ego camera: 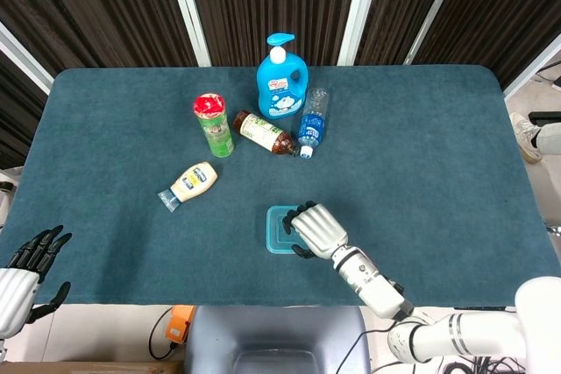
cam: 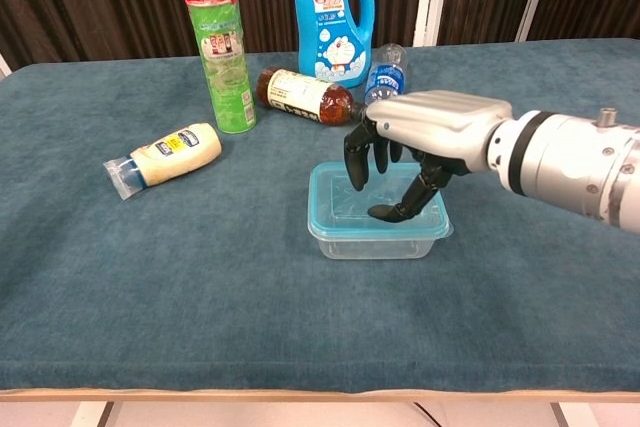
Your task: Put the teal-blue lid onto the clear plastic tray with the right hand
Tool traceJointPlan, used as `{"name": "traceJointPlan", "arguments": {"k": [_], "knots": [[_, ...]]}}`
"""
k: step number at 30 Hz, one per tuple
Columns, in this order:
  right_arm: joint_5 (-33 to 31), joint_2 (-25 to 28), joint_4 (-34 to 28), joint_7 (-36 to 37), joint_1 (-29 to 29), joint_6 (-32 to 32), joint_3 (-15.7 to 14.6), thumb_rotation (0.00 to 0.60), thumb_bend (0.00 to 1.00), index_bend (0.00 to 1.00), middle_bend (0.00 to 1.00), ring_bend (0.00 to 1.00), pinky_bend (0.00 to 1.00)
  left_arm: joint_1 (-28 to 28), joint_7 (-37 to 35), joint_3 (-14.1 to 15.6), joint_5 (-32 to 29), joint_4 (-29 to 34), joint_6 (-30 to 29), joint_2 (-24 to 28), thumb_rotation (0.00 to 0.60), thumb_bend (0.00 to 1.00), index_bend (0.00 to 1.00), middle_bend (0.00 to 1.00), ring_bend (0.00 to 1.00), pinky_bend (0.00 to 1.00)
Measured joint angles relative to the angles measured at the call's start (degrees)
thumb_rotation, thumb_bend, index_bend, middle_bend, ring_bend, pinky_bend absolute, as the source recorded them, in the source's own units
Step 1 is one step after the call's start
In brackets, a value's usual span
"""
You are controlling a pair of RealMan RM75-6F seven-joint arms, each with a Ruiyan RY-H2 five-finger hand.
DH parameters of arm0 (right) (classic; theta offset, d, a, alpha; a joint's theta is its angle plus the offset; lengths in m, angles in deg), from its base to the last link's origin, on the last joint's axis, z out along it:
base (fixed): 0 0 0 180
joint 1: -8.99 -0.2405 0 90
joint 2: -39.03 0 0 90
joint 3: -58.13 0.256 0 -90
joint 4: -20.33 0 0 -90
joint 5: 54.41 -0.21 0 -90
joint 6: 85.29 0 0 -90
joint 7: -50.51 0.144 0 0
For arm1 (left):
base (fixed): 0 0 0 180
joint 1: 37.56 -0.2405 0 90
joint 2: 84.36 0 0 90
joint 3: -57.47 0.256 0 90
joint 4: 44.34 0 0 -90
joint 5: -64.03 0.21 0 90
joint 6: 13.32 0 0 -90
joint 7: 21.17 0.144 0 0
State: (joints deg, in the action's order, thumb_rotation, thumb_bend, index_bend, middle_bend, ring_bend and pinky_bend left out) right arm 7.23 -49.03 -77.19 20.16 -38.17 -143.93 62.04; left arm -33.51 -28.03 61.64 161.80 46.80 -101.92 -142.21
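The teal-blue lid (cam: 336, 203) lies flat on top of the clear plastic tray (cam: 372, 245), near the table's front middle; in the head view the lid (ego camera: 277, 231) shows as a teal rectangle. My right hand (cam: 432, 128) hangs over the lid's right half with its dark fingers (cam: 357, 169) spread and pointing down. The thumb tip is at the lid's surface; whether it touches I cannot tell. It grips nothing. In the head view the right hand (ego camera: 319, 229) covers the lid's right side. My left hand (ego camera: 28, 262) is at the bottom left, off the table, fingers apart and holding nothing.
At the back stand a green chip can (cam: 222, 47) and a blue detergent bottle (cam: 333, 9). A brown tea bottle (cam: 300, 94) and a water bottle (cam: 385, 72) lie beside them. A mayonnaise bottle (cam: 172, 156) lies to the left.
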Motion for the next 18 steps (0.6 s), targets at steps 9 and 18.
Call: {"name": "traceJointPlan", "arguments": {"k": [9, 18], "knots": [[1.29, -1.32, 2.04, 2.58, 1.07, 0.46, 0.31, 0.6, 0.46, 0.6, 0.52, 0.45, 0.47, -0.02, -0.11, -0.03, 0.01, -0.02, -0.08, 0.03, 0.6, 0.4, 0.0, 0.0, 0.0, 0.16], [1.92, -1.41, 2.74, 2.94, 1.86, 1.2, 0.25, 0.6, 0.46, 0.6, 0.52, 0.45, 0.47, -0.08, -0.09, 0.0, 0.09, -0.02, -0.18, 0.06, 0.6, 0.4, 0.0, 0.0, 0.0, 0.16]]}}
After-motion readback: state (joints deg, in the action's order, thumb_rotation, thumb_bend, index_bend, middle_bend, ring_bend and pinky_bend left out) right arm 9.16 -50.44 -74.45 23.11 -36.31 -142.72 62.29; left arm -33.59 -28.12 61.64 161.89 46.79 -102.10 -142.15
